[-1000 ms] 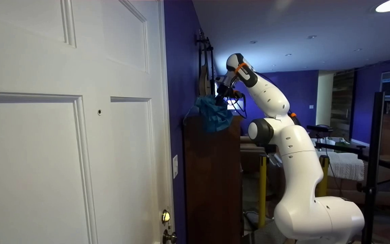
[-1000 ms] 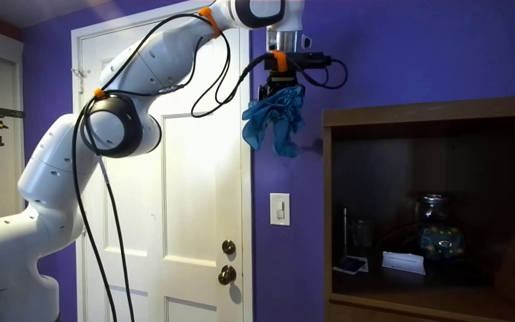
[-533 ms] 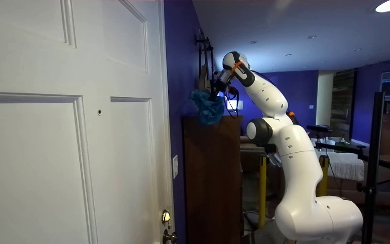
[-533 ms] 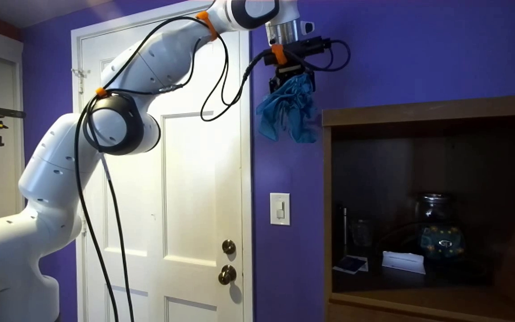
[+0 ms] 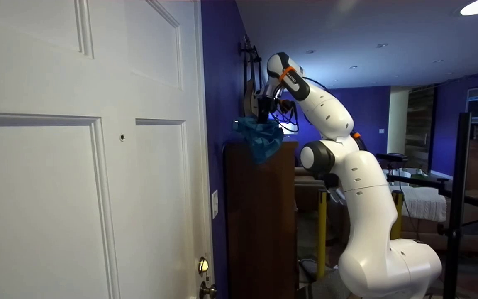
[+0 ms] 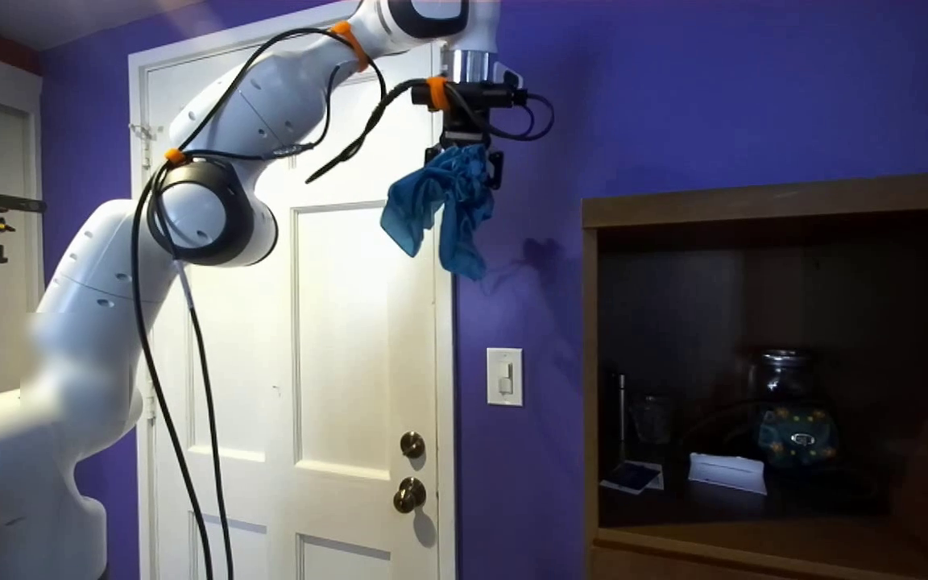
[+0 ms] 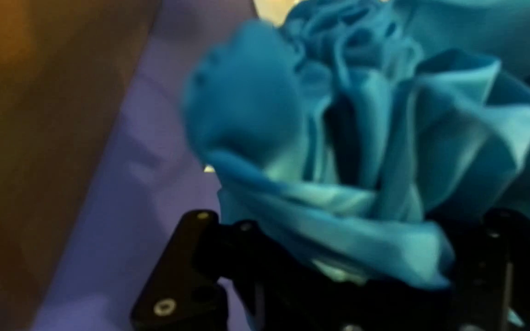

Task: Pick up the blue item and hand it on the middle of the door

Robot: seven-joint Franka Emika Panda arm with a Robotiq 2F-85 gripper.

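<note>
A crumpled blue cloth [image 6: 436,201] hangs in loose folds from my gripper [image 6: 464,165], high in front of the purple wall and the right edge of the door frame. The gripper is shut on the cloth, which hides its fingertips. The cloth [image 5: 260,141] and gripper [image 5: 263,118] also show in an exterior view, over the dark wooden cabinet. In the wrist view the cloth [image 7: 361,138] fills most of the picture above the black fingers [image 7: 191,271]. The white panelled door [image 6: 343,338] is closed; its face [image 5: 147,178] has a small dark round fitting [image 5: 122,137].
A wooden cabinet [image 6: 754,193] with items inside stands right of the door. A light switch [image 6: 504,377] is on the purple wall. Door knobs [image 6: 409,495] stick out low on the door. A guitar [image 5: 250,97] hangs behind the gripper. Black cables loop along the arm.
After swinging right with a tilt, the gripper has moved left toward the door frame with the cloth and hangs straighter. The wrist joint has risen slightly. The cloth stays held.
</note>
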